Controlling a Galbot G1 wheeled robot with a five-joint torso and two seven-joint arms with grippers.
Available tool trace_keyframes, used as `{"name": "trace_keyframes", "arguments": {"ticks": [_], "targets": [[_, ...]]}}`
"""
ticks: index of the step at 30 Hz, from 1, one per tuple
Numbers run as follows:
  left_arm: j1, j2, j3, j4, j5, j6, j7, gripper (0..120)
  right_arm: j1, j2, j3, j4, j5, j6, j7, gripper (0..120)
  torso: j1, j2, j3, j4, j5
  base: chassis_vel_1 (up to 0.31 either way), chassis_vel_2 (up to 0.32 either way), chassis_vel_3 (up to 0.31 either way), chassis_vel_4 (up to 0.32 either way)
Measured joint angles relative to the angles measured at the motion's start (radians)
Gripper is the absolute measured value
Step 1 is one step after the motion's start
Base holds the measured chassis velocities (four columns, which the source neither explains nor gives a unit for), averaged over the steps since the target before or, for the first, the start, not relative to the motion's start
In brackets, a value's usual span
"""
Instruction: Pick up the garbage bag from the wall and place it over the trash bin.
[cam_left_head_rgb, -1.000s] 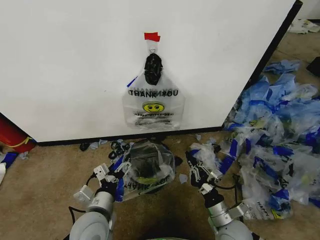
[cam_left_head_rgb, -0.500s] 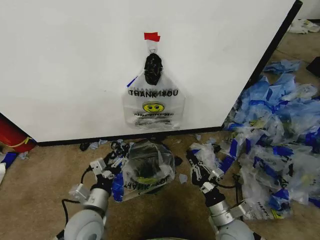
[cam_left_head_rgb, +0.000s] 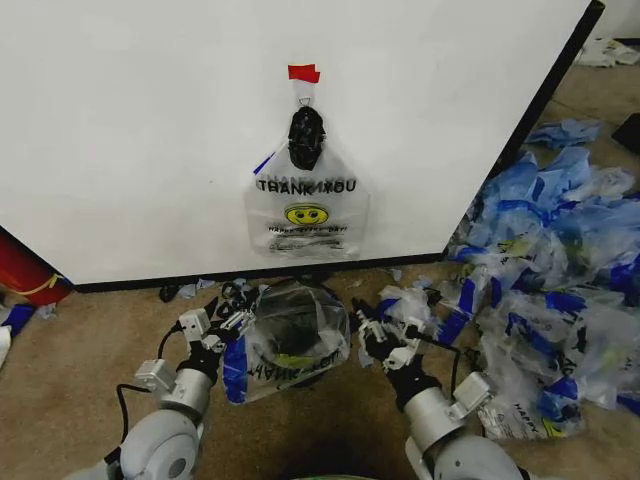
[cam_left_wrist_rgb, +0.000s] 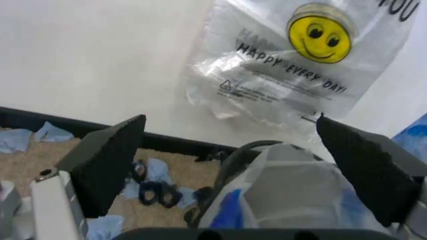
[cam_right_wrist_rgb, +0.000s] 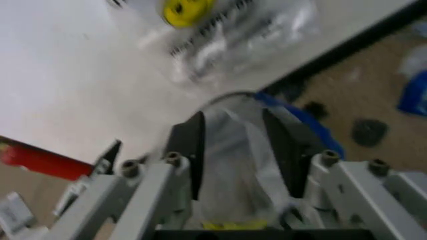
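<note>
tan carpet floor (cam_left_head_rgb: 80, 340) w/ heap of clear-blue bags (cam_left_head_rgb: 560, 270) at right

Head view: even, bright, diffuse light. The wall (cam_left_head_rgb: 150, 130) reads near-white with no hard glare. A soft shadow lies on the floor just in front of the robot's base. The garbage bag (cam_left_head_rgb: 307, 205) hanging on the wall shows mild specular sheen, with its print legible. Straight lines bow slightly toward the frame edges.

Left wrist view: the bag's print is sharp, while the near dark fingers (cam_left_wrist_rgb: 107, 162) are soft.

Right wrist view: strong motion blur throughout, the smiley face (cam_right_wrist_rgb: 187, 9) is smeared and the plastic is streaked.
</note>
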Motion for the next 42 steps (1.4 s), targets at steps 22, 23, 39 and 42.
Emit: {"name": "trace_keyframes", "arguments": {"ticks": [22,23,39,42], "targets": [[0.013,-0.033,0.005,0.023,0.007,-0.002,-0.003,99,0.092,0.292,-0.122,-0.228,0.042,-0.147,0.303,100,0.000,0.000,0.000,-0.0002,0.0003,0.000,0.000,0.000,0.000],[0.018,-0.036,0.004,0.024,0.011,-0.004,-0.003,99,0.092,0.313,-0.130,-0.252,0.030,-0.147,0.310,100,0.000,0.000,0.000,-0.0001,0.0003,0.000,0.000,0.000,0.000],[0.038,-0.061,0.002,0.045,0.036,-0.017,-0.001,98,0.107,0.410,-0.165,-0.377,-0.032,-0.132,0.297,98,0.000,0.000,0.000,-0.0002,0.0003,0.000,0.000,0.000,0.000],[0.037,-0.063,0.004,0.046,0.036,-0.018,-0.001,97,0.112,0.426,-0.164,-0.400,-0.039,-0.130,0.297,94,0.000,0.000,0.000,-0.0001,0.0002,0.000,0.000,0.000,0.000]]}}
